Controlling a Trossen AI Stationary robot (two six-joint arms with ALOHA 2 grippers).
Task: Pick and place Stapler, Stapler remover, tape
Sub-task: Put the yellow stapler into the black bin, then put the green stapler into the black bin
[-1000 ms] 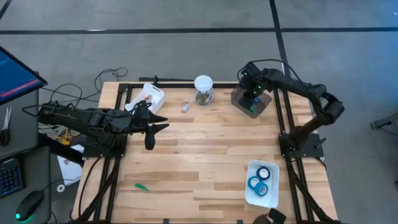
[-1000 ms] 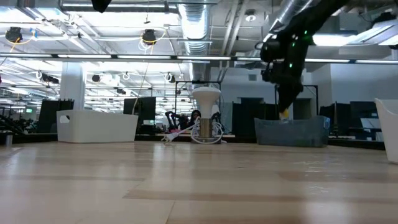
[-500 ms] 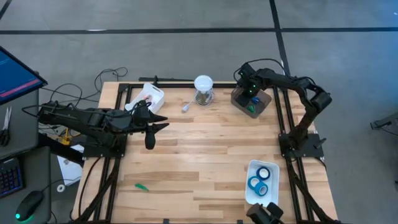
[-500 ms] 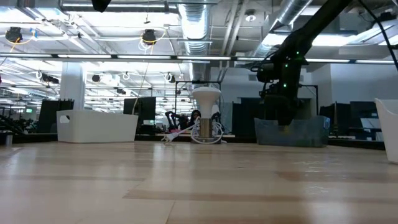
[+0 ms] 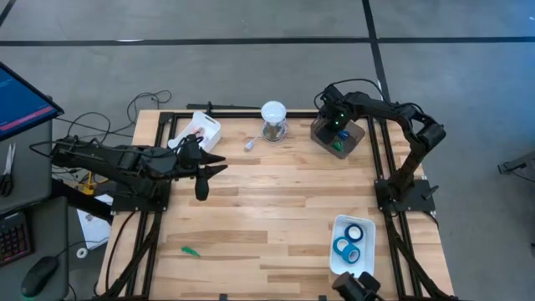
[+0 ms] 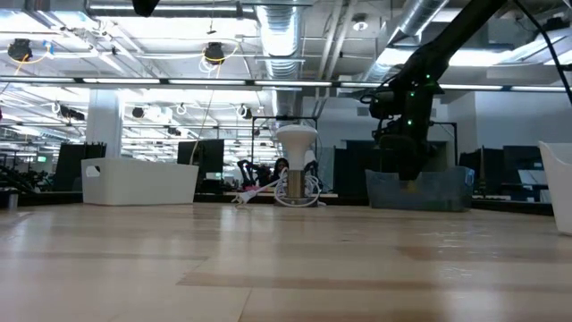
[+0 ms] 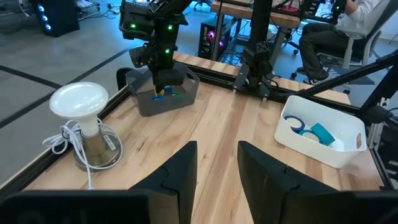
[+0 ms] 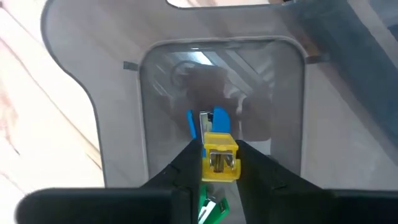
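R gripper is hanging inside the grey bin at table's far right, fingers pinching a small yellow stapler remover, pointing straight down at bin floor. L gripper is idling w/ fingers parted, far off. Tape is sitting in white tray.

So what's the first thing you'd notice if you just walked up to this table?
Probably the right gripper reaching down into the grey bin at the table's far right corner, pinching a small yellow piece above blue and green pieces lying inside. Next, the white tray near the front right edge with blue tape rolls in it. The left gripper waits open over the left side.
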